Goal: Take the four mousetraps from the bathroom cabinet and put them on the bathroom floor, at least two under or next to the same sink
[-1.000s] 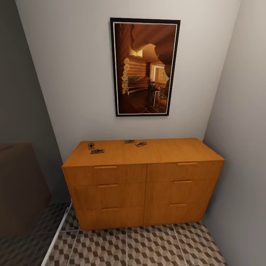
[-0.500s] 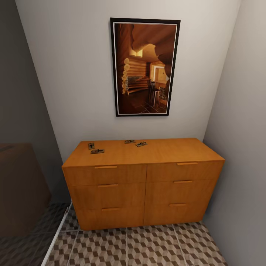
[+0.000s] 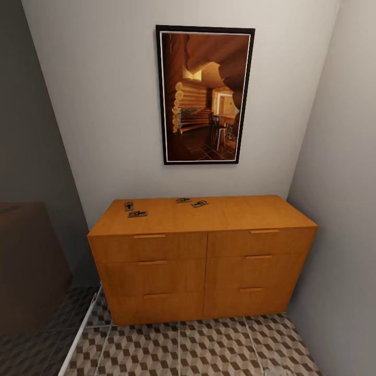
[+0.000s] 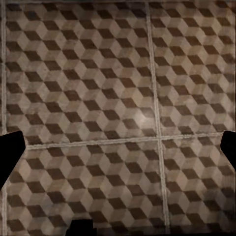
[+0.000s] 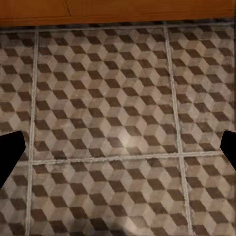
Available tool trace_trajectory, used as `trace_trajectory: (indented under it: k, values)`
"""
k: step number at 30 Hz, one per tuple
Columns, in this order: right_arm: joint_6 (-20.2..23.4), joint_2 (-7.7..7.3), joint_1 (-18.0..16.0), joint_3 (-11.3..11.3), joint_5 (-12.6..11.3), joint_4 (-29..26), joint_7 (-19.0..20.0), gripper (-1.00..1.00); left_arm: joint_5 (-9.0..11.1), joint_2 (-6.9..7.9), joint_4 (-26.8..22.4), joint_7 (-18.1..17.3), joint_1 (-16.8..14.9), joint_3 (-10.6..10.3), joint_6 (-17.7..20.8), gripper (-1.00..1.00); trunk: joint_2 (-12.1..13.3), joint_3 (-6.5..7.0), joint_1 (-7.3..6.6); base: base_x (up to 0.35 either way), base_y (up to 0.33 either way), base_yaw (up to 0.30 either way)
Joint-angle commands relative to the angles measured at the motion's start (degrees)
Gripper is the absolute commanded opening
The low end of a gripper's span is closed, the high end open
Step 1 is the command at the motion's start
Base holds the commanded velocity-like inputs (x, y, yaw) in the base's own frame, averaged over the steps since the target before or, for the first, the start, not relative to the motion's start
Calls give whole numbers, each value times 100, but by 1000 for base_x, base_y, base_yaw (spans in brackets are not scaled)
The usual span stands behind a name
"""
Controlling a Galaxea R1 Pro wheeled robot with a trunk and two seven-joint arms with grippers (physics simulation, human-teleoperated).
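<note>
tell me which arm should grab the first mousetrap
Left, probably. All four mousetraps lie on the left half of the cabinet top. Both pincers, left and right, hang open over the floor.

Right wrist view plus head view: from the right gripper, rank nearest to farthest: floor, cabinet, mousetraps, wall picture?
1. bathroom floor, straight under the open right gripper.
2. cabinet, just ahead.
3. mousetraps, on its top, toward the left.
4. picture, on the wall above.

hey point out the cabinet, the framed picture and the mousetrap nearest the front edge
cabinet (image 3: 209, 245), head view, top right drawer front.
framed picture (image 3: 205, 95), head view, middle of the print.
mousetrap (image 3: 137, 214), head view, its wooden board.
</note>
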Motion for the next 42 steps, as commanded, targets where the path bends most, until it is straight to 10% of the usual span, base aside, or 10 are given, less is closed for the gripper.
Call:
trace_trajectory:
  k: [1, 10, 31, 38, 42]
  values:
    - [520, -3, 0, 57, -3, -664, 93, 100, 7, -13, -695, -38, -22, -142, 530, 100, -4, -7, 0, 0, 0, 0]
    - [1836, -27, 0, 251, -20, -2666, 650, 100, 26, -44, -3201, -129, -31, -1182, 2276, 100, -4, -7, 0, 0, 0, 0]
    - [2619, -43, -524, 221, -36, -3651, 888, 100, 89, -433, -3743, -100, -935, -2095, 2903, 100, -4, -7, 0, 0, 0, 0]
    - [3388, -403, -1606, -454, -44, -3697, 1577, 100, 549, -506, -3787, -111, -1906, -2215, 3563, 100, -4, -7, 0, 0, 0, 0]
    - [4029, -554, -2284, -1048, -45, -3692, 2325, 100, 1405, -485, -3788, -108, -2637, -2214, 3797, 100, -4, -7, 0, 0, 0, 0]
